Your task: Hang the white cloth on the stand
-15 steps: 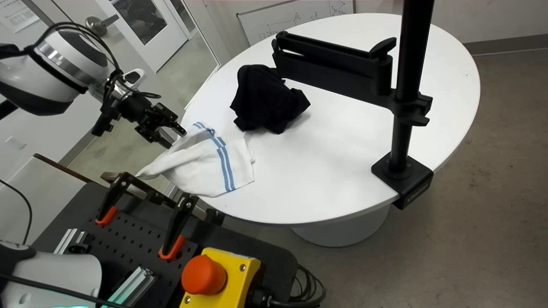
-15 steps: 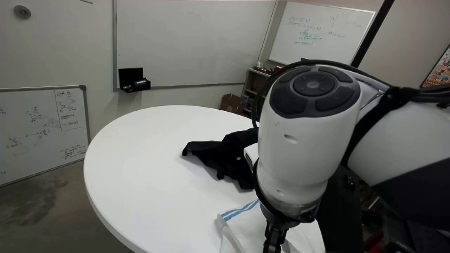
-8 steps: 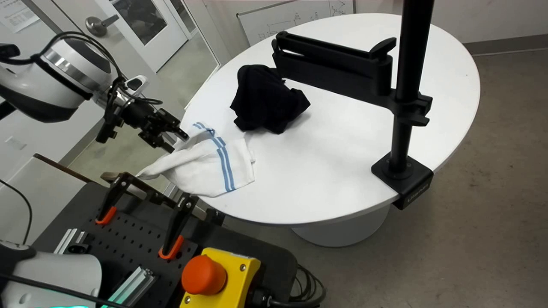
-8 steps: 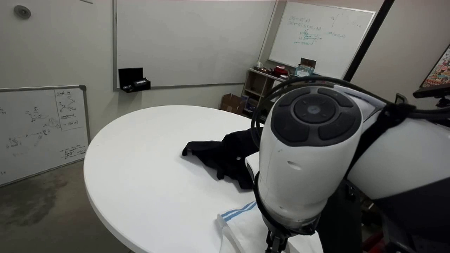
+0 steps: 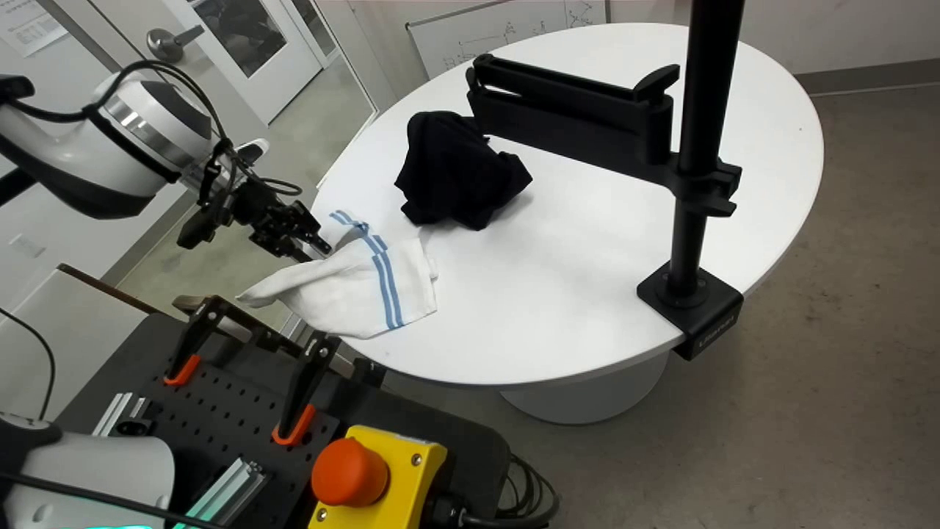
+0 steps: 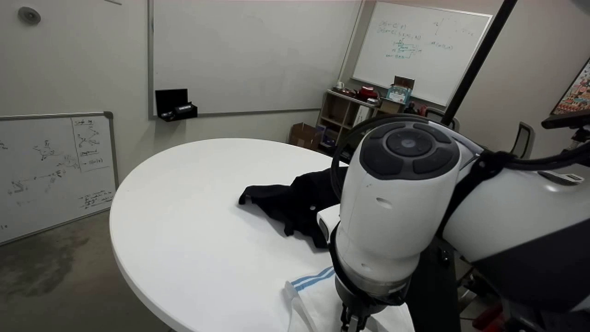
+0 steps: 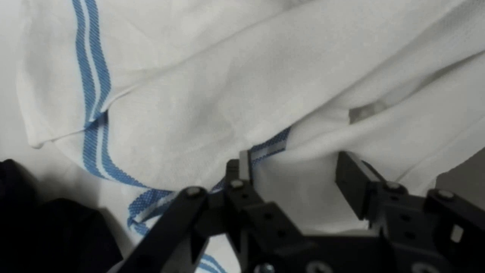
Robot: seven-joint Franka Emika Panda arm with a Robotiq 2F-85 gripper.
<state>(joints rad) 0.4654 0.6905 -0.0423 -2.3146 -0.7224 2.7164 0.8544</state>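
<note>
One tray (image 6: 171, 96) holds items (image 6: 184, 109); white cloth (image 5: 349, 290) overhangs table (image 5: 565, 294).

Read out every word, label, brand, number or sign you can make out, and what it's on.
"Ulanzi", it seems, on the black stand's base, slightly blurred.
Handwriting on the low whiteboard and high whiteboard: too small and blurred.
Print on the paper sheet: too small.
Marks on the clamps: too small.
Nothing else is readable.

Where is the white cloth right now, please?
In an exterior view, the white cloth lies across the left edge of the table, near the gripper and black cloth.
</note>
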